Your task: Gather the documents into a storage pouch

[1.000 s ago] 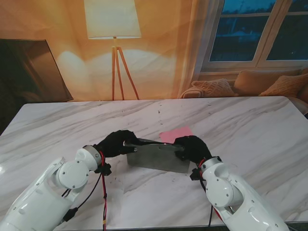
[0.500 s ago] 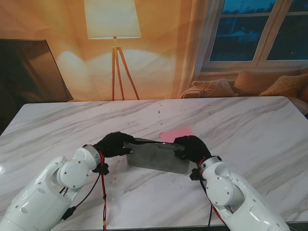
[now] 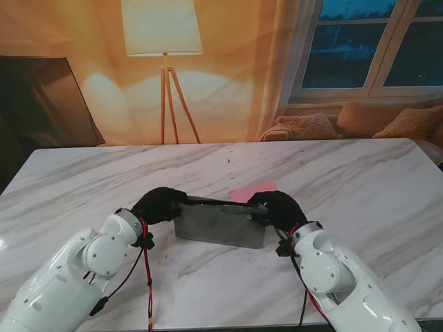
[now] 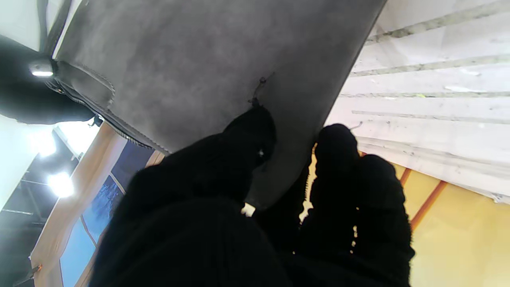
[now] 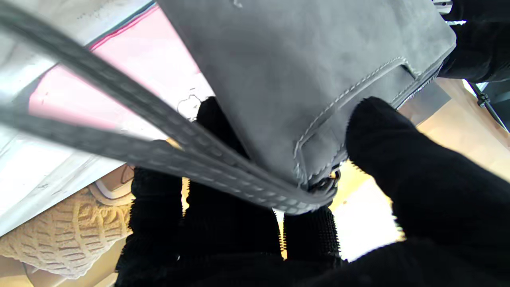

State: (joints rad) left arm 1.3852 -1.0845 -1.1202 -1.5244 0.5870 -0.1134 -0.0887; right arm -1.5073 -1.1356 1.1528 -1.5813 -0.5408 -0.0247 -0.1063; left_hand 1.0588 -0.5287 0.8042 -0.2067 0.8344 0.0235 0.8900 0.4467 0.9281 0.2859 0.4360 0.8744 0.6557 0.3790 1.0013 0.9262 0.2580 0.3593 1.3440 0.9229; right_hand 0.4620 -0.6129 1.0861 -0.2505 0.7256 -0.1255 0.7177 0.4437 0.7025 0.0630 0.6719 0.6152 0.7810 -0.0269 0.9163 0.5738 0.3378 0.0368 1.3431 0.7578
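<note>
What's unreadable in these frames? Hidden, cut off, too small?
- Pink sheet: stand view, mostly hidden behind the grey pouch; its full outline cannot be told.
- Pouch opening: no view shows whether the zip is open.
- Pouch contents: hidden by its fabric in every view.
- Left hand and right hand: both pinch the pouch's ends; far-side fingers hidden by the pouch.
- Strap: right wrist view, blurred, cut off at the edge.

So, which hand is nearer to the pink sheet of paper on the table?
Right. The right hand grips the grey felt pouch beside the pink sheet; the left hand holds the pouch's opposite end.
</note>
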